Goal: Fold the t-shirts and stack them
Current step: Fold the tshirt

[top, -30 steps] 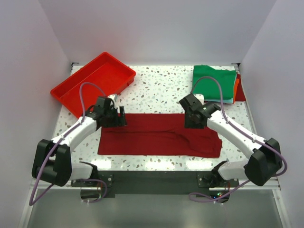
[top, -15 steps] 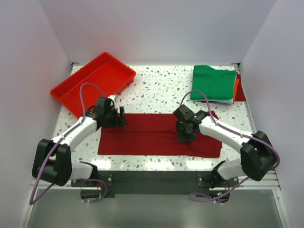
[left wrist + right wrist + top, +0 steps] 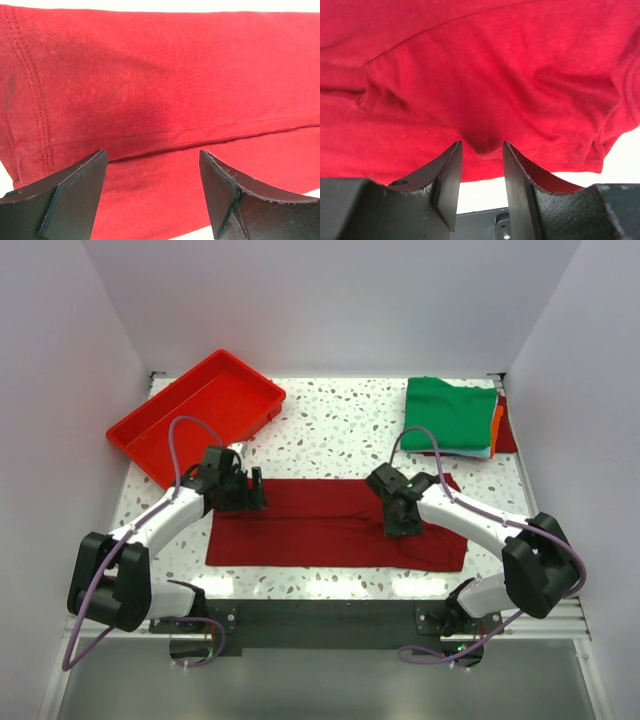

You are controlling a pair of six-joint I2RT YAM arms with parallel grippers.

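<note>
A dark red t-shirt [image 3: 320, 530] lies flat on the speckled table as a long folded strip. My left gripper [image 3: 257, 490] hovers over its back left part. In the left wrist view the left gripper [image 3: 152, 155] is open wide above a fold line in the t-shirt [image 3: 165, 90]. My right gripper [image 3: 398, 522] points down on the strip right of the middle. In the right wrist view the right gripper [image 3: 482, 145] is narrowly open, with a small pucker of the t-shirt [image 3: 485, 75] at its tips. A folded green t-shirt [image 3: 450, 412] tops a stack at the back right, orange and red edges showing.
A bright red plastic tray [image 3: 150, 425] sits at the back left, tilted on the table. White walls close in the table on three sides. The arm bases and a dark rail [image 3: 320, 620] run along the near edge.
My right gripper has swung from the shirt's back edge forward and left onto the strip, and its jaws have narrowed a little. The left arm has stayed put.
</note>
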